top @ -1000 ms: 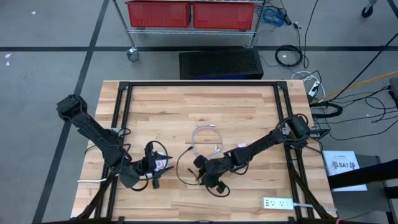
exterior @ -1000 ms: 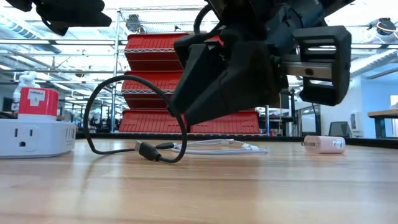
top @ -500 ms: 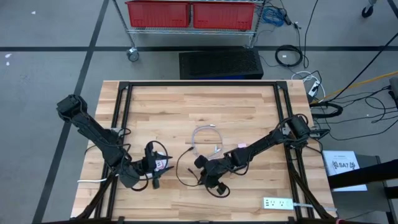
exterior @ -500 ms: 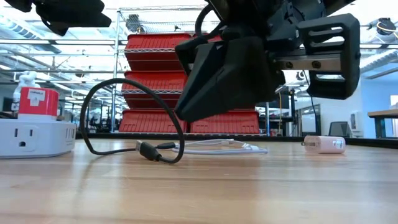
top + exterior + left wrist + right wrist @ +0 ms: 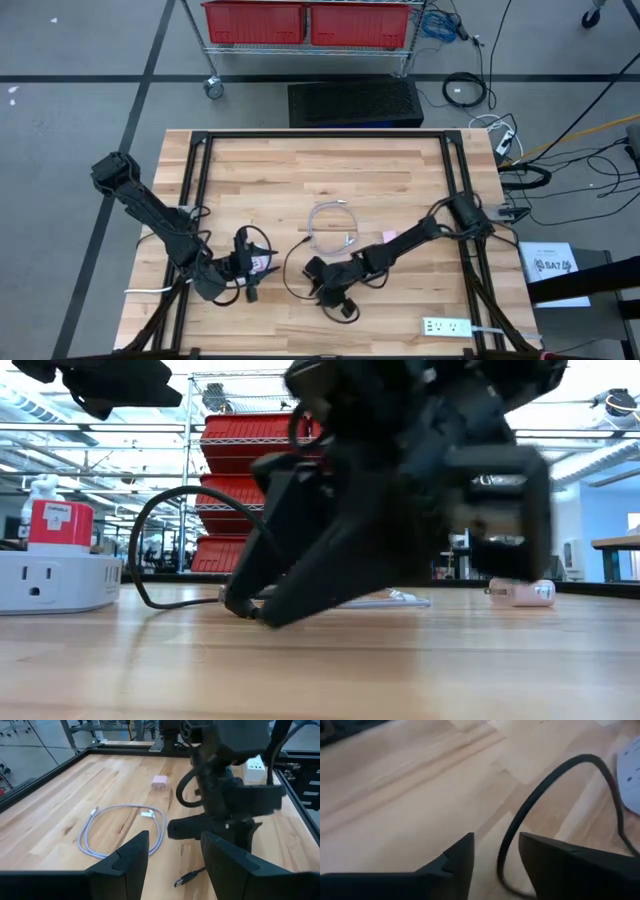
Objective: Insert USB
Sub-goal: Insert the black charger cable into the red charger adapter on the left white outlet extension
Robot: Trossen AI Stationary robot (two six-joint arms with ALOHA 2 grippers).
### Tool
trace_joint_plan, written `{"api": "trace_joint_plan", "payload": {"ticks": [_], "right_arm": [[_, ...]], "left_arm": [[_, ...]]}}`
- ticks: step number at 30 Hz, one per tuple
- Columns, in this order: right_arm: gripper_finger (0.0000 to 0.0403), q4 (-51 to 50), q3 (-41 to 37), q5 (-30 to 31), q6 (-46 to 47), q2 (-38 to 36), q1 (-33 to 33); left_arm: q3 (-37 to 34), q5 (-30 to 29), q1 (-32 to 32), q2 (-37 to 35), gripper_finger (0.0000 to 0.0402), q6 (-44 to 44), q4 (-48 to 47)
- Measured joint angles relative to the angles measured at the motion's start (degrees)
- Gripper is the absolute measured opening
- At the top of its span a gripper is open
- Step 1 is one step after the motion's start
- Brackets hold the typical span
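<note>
Our right gripper (image 5: 318, 283) has dropped and shifted toward the left arm since a moment ago, so its jaws now sit low over the light wooden butcher-block counter (image 5: 330, 170), right at the thin black USB cable (image 5: 540, 795). In the right wrist view the jaws stand parted with the cable's loop running between and past them, grasping nothing yet. The cable's flat black USB plug (image 5: 184, 881) lies loose on the counter, just beside the right gripper. We judge this as the descent for the pick-up, with insertion not begun.

Our left gripper (image 5: 170, 865) waits near the counter's front left, jaws partly open and empty. The white power strip (image 5: 447, 326) rests at the front right edge, well apart from the plug. A coiled white cable (image 5: 333, 227) and a small pink charger block (image 5: 160, 782) lie mid-counter, untouched.
</note>
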Motion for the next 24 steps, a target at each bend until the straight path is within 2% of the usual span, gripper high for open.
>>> {"api": "trace_joint_plan", "payload": {"ticks": [2, 6, 7, 14, 24], "right_arm": [[0.0105, -2.1, 2.2, 0.4, -0.1, 0.5, 0.0], [0.0018, -3.8, 3.7, 0.1, 0.0, -0.3, -1.0], [0.0011, -3.4, 3.7, 0.1, 0.0, -0.8, -1.4], [0.0002, -2.2, 3.7, -0.3, 6.5, -6.5, -3.7], [0.0, -0.4, 3.8, 0.2, 20.2, -15.3, -6.6]], "left_arm": [[0.0, 0.4, 0.0, 0.0, 0.0187, 0.0, 0.0], [0.0, 0.5, 0.0, 0.0, 0.0187, 0.0, 0.0], [0.0, 0.5, 0.0, 0.0, 0.0187, 0.0, 0.0], [0.0, -0.2, -0.4, 0.0, 0.0187, 2.6, 0.4], [8.0, -13.1, -5.4, -0.1, 0.0187, 22.5, 1.8]]}}
